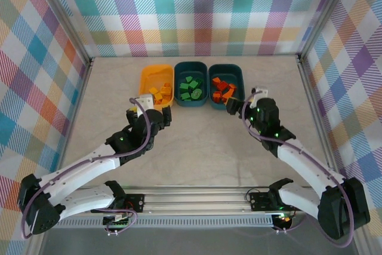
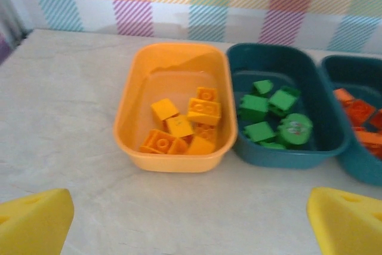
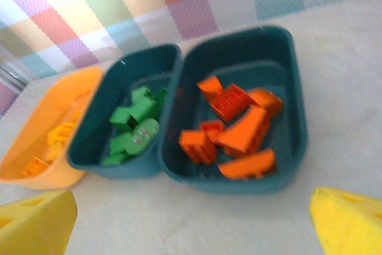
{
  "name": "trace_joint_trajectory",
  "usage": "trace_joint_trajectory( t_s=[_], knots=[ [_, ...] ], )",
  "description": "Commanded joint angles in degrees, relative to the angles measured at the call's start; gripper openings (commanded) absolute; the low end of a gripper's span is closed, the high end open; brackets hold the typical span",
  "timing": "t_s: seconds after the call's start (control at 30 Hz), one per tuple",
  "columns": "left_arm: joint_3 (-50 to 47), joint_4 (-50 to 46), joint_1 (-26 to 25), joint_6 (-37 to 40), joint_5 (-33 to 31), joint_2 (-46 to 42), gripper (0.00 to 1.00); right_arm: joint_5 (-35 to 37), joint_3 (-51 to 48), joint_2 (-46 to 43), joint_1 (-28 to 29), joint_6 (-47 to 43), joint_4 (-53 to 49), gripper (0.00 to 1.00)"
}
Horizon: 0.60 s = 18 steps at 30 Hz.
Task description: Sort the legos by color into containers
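Three tubs stand in a row at the back of the table. The yellow-orange tub (image 1: 145, 77) (image 2: 128, 111) holds yellow legos (image 1: 160, 95) (image 2: 185, 120). Green legos (image 1: 191, 89) (image 2: 271, 117) (image 3: 132, 126) lie in the middle teal tub (image 1: 191, 64) (image 2: 280, 156) (image 3: 98, 117). The right teal tub (image 1: 227, 67) (image 3: 292, 106) holds orange-red legos (image 1: 223, 91) (image 3: 239, 126). My left gripper (image 1: 150, 110) (image 2: 191, 225) hangs open just in front of the yellow-orange tub, nothing between its fingers. My right gripper (image 1: 241, 104) (image 3: 191, 225) is open and empty just in front of the right teal tub.
Checked walls and metal posts close in the table (image 1: 197, 147) at the back and both sides. Bare tabletop lies between the tubs and the arm bases.
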Motion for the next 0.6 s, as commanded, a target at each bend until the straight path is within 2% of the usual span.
trace_joint_trajectory(
  t_s=[0.0,0.07,0.13,0.23,0.33,0.4,0.47,0.57],
  knots=[
    [-3.9,11.4,5.3,6.3,-2.7,-0.1,1.00,-2.6,5.3,1.3,0.2,-5.3,-4.2,1.00],
    [-10.5,23.4,9.8,15.1,5.6,-2.7,1.00,-1.7,3.0,0.2,0.1,-8.0,0.6,1.00],
    [-18.6,35.5,14.6,22.1,13.1,-5.3,1.00,-2.1,-1.9,-1.7,0.1,-16.8,9.1,1.00],
    [-22.8,38.6,23.2,23.0,20.8,-4.6,1.00,0.9,-5.3,-1.6,0.0,-31.0,11.7,1.00],
    [-25.4,43.0,26.9,25.0,19.8,-0.1,1.00,5.8,-6.3,0.3,-0.8,-34.3,9.8,1.00],
    [-27.6,49.3,28.8,24.7,19.1,4.0,1.00,8.8,-9.6,0.9,-1.5,-34.3,15.2,1.00],
    [-28.8,54.4,30.8,24.1,21.9,8.3,1.00,11.7,-12.7,1.6,-2.5,-34.5,20.6,1.00],
    [-29.1,61.4,33.4,22.5,22.8,16.1,1.00,11.1,-15.0,2.2,-5.0,-34.4,23.0,1.00]
  ],
)
